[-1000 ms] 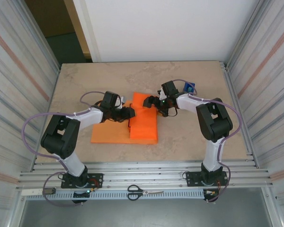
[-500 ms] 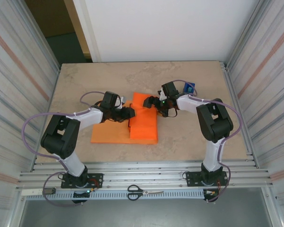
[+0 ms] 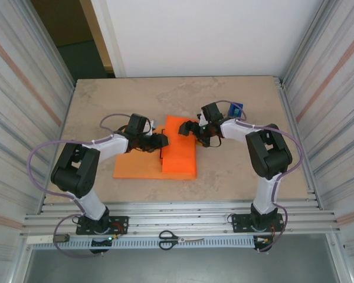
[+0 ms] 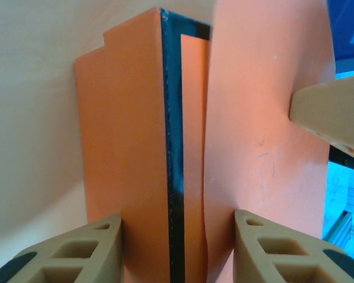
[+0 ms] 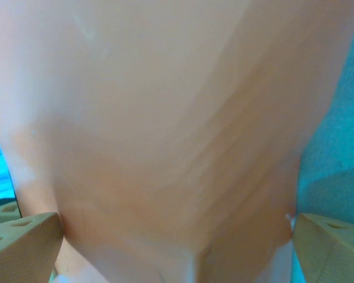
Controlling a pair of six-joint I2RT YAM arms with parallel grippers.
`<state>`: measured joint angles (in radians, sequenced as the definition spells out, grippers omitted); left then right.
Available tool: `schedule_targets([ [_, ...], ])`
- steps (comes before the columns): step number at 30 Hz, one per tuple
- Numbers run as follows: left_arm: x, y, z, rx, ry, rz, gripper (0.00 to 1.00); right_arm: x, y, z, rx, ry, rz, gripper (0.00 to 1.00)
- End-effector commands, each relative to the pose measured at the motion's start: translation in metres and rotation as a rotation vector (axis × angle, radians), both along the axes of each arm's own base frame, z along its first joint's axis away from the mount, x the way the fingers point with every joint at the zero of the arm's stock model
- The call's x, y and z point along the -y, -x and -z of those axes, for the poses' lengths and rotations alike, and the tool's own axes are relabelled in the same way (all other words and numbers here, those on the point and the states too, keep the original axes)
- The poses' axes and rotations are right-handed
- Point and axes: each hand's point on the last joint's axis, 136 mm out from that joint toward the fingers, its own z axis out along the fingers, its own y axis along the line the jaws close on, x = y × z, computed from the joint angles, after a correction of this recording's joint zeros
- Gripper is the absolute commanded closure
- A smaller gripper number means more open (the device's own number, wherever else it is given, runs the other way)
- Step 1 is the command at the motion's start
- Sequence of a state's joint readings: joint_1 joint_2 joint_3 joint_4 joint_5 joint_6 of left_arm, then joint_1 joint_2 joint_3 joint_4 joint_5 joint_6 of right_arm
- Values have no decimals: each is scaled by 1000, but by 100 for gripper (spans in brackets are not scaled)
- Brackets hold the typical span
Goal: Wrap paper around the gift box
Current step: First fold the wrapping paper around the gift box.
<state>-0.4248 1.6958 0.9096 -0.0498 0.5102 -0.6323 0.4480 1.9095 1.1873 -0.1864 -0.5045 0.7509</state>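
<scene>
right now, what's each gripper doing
left gripper: looks closed on the gift box edge, paper flap alongside
right gripper: open wide, the paper between its fingers

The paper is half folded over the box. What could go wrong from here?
The paper flap over the gift box looks untaped, so it may spring back once the left gripper at its edge moves away. The right gripper, jaws wide, sits against the paper and could crease or tear it.

White-and-black jointed left arm [image 3: 76, 171]: elbow raised, forearm reaching inward; left claw [image 3: 159, 140] faces 3 o'clock, jaws partly spread. Matching right arm [image 3: 265, 153]: right claw [image 3: 189, 128] faces 9 o'clock, jaws fully spread.
</scene>
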Motion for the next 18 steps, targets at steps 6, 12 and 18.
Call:
schedule_targets([
  [6,-29,38,66,-191,-178,-13,59,-11,1,-39,19,-88,-3,2],
  [12,-28,38,66,-191,-174,-10,59,-11,2,-11,-37,-42,24,2],
  [18,-29,39,66,-193,-175,-9,59,-2,9,24,-102,30,64,2],
])
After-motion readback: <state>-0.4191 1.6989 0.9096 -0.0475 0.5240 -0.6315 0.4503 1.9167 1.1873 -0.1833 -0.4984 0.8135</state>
